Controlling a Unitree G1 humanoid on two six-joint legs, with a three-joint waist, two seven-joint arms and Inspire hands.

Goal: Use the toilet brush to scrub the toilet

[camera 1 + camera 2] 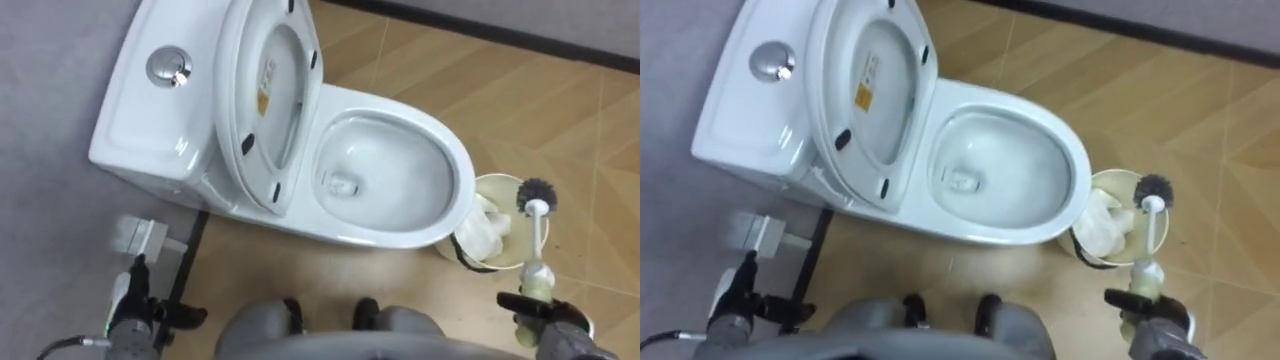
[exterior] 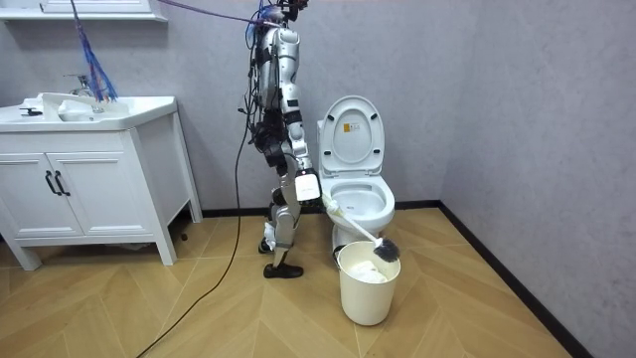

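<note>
The white toilet (image 1: 455, 160) stands before me with its lid and seat (image 1: 262, 95) raised against the tank. My right hand (image 1: 552, 318) at the lower right is shut on the toilet brush (image 1: 539, 240). The brush points away from me, and its dark bristle head (image 1: 535, 190) hangs over a white bin (image 1: 500, 178) just right of the bowl. In the room view the brush (image 2: 356, 228) slants down from that hand (image 2: 306, 185) to the bin (image 2: 368, 290). My left hand (image 1: 128, 312) shows at the lower left, near the wall.
White crumpled paper (image 1: 482, 228) lies in the bin. A small white box (image 1: 140, 236) sits low by the wall left of the toilet. A white sink cabinet (image 2: 89, 189) stands behind me across the wooden floor.
</note>
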